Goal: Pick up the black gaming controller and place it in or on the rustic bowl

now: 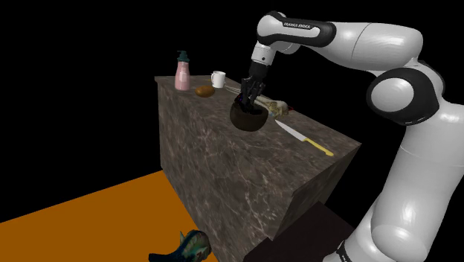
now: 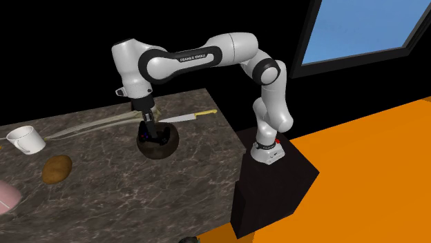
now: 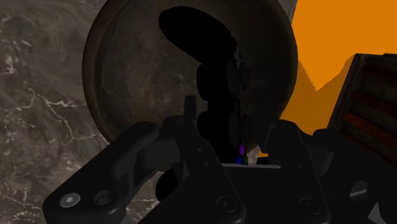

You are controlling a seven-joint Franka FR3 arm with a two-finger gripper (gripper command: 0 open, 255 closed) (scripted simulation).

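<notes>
The black gaming controller [image 3: 213, 76] hangs inside the dark, rough round bowl [image 3: 127, 70], clasped at its near end between my black fingers. My gripper [image 3: 229, 149] is shut on it, directly over the bowl's opening. In the second exterior view the gripper [image 2: 147, 128] reaches down into the bowl [image 2: 160, 148], and the controller [image 2: 160, 137] stretches across the inside toward that view's right. From the shoulder view the gripper [image 1: 249, 95] sits just above the bowl [image 1: 247, 119] on the dark marble counter [image 1: 223, 164].
A knife with a yellow handle [image 1: 305, 138] lies near the bowl. A white mug [image 1: 218, 79], a pink bottle [image 1: 182, 73] and a brown potato-like lump [image 1: 204, 91] stand at the counter's far end. The counter's edge drops to an orange floor [image 1: 89, 216].
</notes>
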